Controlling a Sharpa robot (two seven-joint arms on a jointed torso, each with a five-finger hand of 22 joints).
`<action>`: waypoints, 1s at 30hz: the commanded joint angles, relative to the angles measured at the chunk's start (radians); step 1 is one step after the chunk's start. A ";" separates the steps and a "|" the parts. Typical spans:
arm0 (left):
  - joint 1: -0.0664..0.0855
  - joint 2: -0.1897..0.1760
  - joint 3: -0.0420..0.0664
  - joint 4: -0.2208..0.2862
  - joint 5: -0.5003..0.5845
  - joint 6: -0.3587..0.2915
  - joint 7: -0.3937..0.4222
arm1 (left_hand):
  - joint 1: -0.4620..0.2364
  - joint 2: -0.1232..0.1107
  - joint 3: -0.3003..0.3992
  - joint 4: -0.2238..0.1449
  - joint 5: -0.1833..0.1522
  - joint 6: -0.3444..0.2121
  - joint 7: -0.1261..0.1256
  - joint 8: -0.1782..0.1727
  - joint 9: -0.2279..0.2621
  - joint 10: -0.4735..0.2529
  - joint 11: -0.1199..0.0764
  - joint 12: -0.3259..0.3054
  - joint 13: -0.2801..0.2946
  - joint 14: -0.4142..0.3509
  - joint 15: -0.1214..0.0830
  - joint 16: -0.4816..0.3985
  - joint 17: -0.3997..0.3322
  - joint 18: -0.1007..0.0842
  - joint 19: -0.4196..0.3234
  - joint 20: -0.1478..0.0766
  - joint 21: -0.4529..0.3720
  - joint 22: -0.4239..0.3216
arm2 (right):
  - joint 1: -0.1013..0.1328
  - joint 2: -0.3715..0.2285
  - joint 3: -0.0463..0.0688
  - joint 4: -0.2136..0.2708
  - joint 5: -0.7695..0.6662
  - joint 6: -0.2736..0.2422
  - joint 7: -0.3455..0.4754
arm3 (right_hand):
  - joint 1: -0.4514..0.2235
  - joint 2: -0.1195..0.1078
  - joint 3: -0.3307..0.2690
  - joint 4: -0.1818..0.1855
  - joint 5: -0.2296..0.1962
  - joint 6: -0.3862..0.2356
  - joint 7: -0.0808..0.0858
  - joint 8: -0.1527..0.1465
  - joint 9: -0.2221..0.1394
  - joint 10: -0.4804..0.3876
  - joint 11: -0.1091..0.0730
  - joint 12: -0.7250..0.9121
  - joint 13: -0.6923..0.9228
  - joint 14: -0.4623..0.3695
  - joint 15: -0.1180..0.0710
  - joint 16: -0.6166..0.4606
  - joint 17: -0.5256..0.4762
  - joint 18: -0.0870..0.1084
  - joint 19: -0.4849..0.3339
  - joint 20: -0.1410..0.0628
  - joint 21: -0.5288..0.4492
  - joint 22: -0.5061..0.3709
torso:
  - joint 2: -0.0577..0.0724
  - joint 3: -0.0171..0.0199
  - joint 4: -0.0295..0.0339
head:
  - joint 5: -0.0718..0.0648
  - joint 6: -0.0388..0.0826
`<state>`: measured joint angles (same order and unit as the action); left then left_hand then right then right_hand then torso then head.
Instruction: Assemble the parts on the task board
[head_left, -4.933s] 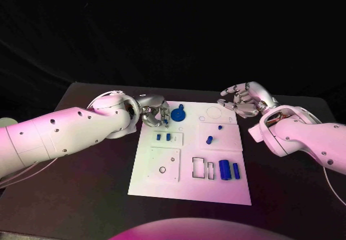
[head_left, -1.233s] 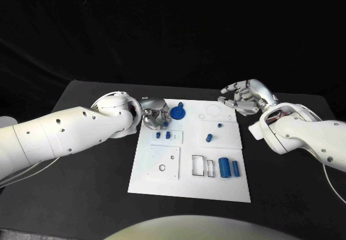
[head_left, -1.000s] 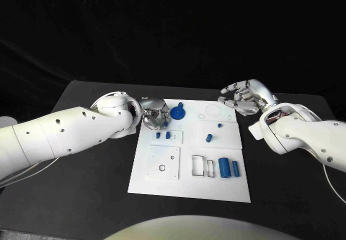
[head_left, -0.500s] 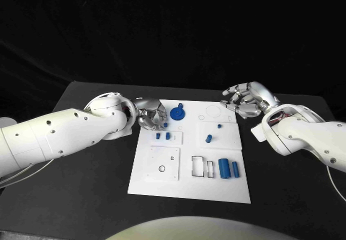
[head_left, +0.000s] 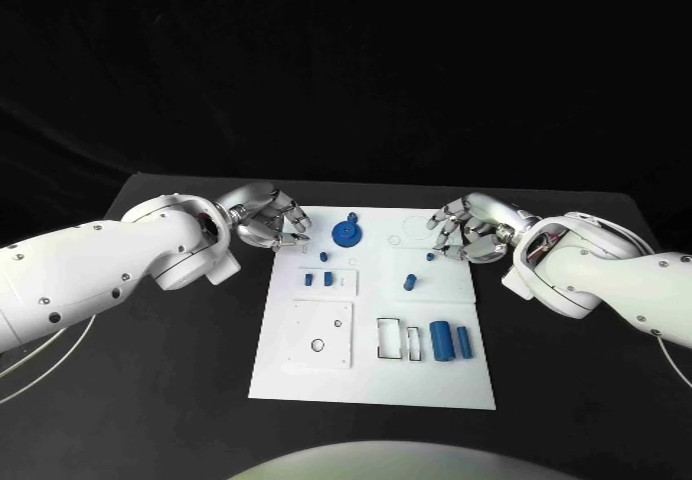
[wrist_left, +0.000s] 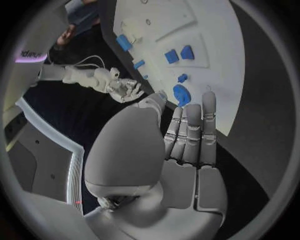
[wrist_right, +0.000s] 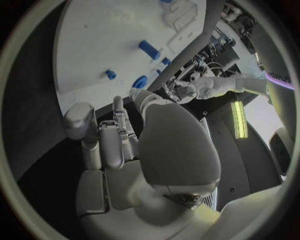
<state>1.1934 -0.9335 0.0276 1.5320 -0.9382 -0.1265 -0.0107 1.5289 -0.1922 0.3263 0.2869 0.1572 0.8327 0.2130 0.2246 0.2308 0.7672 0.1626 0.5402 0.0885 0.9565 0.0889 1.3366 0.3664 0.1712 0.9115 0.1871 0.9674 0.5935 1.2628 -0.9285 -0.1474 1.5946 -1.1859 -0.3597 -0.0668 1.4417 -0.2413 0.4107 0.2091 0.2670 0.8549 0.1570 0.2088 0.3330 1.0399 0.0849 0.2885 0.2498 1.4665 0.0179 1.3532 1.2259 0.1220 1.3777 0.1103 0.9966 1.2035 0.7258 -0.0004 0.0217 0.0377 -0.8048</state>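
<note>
Board: the white task board (head_left: 378, 330) is set mid-table, between the two hands.
Left hand (head_left: 268, 219): held at the board's far left corner; fingers loosely curled, nothing gripped.
Right hand (head_left: 469, 228): held over the far right corner; fingers curled apart, nothing held.
Done: cannot be told.
Left: blue parts (head_left: 450, 341) seem loose beside empty slots (head_left: 392, 338); most work is judged outstanding.

The right hand (head_left: 469, 227) does not touch the task board (head_left: 378, 375) beneath it; its fingers cover the board's far corner. In the left wrist view, the left hand's (wrist_left: 187, 150) fingertips hide part of the round blue part (wrist_left: 181, 94) just beyond them.
</note>
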 joint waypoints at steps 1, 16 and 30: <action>0.001 -0.011 0.001 0.006 0.374 -0.068 0.127 | 0.003 -0.002 0.027 -0.003 0.003 0.006 0.011 0.008 -0.003 -0.010 0.002 0.008 -0.008 -0.025 0.002 -0.036 -0.023 0.014 -0.019 -0.002 -0.028 -0.017 | -0.001 0.005 0.000 0.003 -0.209 0.110 -0.071 | 0.007 -0.009 0.017 -0.005 -0.010 0.055 0.006 0.002 0.000 -0.020 0.013 -0.009 -0.015 0.031 -0.006 0.006 0.004 -0.014 0.009 -0.001 0.012 0.010 | 0.002 0.0006 -0.0022 | -0.013 0.003; 0.000 -0.045 0.001 0.019 0.577 -0.062 0.216 | -0.005 -0.020 0.096 -0.020 0.002 0.007 0.012 0.017 -0.009 0.002 0.001 0.032 -0.019 -0.044 -0.001 -0.129 -0.077 0.014 -0.025 -0.006 -0.098 -0.065 | -0.011 0.039 -0.001 0.002 -0.414 0.120 -0.188 | -0.015 -0.021 0.046 -0.009 -0.033 0.105 -0.007 0.019 0.005 0.010 0.005 -0.031 -0.061 0.032 -0.010 0.009 0.001 -0.019 0.016 -0.010 0.044 0.038 | 0.002 -0.0023 -0.0009 | -0.031 0.010; 0.000 -0.055 0.001 0.007 0.561 -0.053 0.196 | -0.012 -0.026 0.096 -0.021 0.001 0.004 0.013 0.016 -0.010 0.001 0.002 0.032 -0.020 -0.042 0.000 -0.137 -0.080 0.013 -0.024 -0.005 -0.106 -0.070 | -0.031 0.060 -0.001 0.001 -0.411 0.138 -0.197 | -0.025 -0.004 0.080 -0.010 -0.052 0.136 -0.009 0.029 0.008 0.048 -0.001 -0.036 -0.083 0.033 -0.017 0.011 -0.002 -0.029 0.037 -0.010 0.102 0.079 | 0.003 0.0002 -0.0018 | -0.031 0.005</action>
<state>1.1928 -0.9885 0.0280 1.5394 -0.3845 -0.1873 0.1795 1.5184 -0.2108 0.4170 0.2689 0.1572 0.8329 0.2127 0.2358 0.2224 0.7640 0.1630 0.5684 0.0700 0.9165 0.0879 1.2060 0.2871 0.1705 0.8932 0.1824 0.8655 0.5245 1.2393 -0.8700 -0.1440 1.5960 -1.5783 -0.2533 -0.2452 1.4211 -0.2473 0.4878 0.1986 0.2182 0.8922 0.1586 0.2320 0.3401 1.0818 0.0825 0.2571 0.1684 1.4667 0.0104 1.3586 1.2238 0.0996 1.4096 0.0999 1.0941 1.2792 0.7289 -0.0009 0.0191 0.0080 -0.7993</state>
